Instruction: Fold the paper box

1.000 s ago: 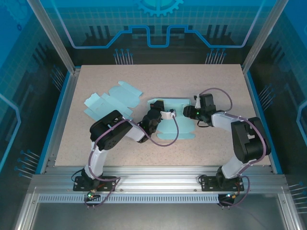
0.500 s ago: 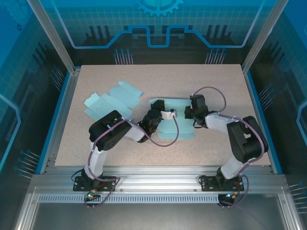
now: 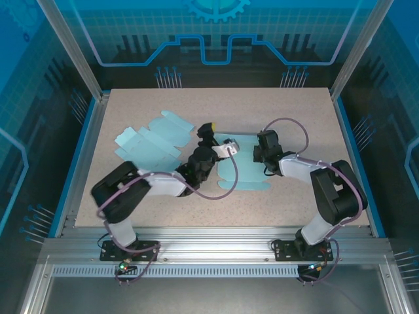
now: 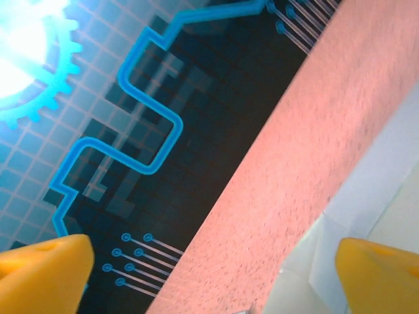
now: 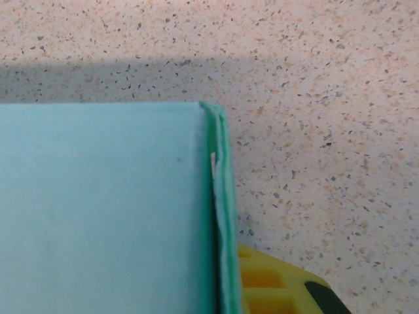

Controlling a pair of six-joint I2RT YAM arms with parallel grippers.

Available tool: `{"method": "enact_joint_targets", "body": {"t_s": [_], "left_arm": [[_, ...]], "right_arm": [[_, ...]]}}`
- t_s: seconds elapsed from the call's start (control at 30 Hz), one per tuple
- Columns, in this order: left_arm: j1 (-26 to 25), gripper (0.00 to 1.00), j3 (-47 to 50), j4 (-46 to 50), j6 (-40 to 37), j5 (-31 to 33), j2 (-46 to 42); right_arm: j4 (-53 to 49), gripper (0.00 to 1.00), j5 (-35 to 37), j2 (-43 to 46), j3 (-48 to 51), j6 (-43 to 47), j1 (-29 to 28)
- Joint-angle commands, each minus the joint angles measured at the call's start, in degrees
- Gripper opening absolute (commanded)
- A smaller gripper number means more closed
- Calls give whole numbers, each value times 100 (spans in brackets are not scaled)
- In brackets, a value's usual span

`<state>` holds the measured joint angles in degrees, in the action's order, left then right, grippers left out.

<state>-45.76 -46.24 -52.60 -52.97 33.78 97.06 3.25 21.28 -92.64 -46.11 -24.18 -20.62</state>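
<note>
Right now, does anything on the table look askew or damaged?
The paper box shows a small white nick on its folded edge, where two layers gap slightly. A second, flat box blank lies skewed to the table edges.

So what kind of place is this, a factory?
Probably a robot test cell: an aluminium frame around a speckled table, a printed circuit-pattern backdrop and a partly folded paper box.

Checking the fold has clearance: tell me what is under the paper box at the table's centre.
Speckled table shows around the paper box, and a yellow finger of the right jaws, shut on its edge, pokes out beneath. Anything else underneath is covered.
</note>
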Motion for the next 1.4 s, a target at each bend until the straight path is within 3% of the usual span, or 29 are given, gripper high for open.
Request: {"method": "enact_joint_targets", "body": {"t_s": [0.0, 0.23, 0.47, 0.63, 0.93, 1.37], "left_arm": [[-21, 99, 252, 1003, 1905, -385, -1046], [423, 99, -66, 3399, 5060, -1050, -2357], [582, 99, -477, 4486, 6376, -1193, -2414], [627, 99, -775, 4793, 7077, -1414, -2224], [651, 99, -574, 3821, 7884, -1995, -1865], [639, 99, -1014, 3280, 8057, -3114, -806]], "right_arm": [[-189, 0, 210, 350, 34, -84, -87], [-876, 0, 502, 980, 78, 143, -91], [-972, 0, 164, 1914, 541, 479, 38], [-989, 0, -126, 2601, 971, 469, 188], [-184, 0, -1162, 3134, 1715, 114, 951], [-494, 0, -832, 3067, 1467, 214, 969]]}}
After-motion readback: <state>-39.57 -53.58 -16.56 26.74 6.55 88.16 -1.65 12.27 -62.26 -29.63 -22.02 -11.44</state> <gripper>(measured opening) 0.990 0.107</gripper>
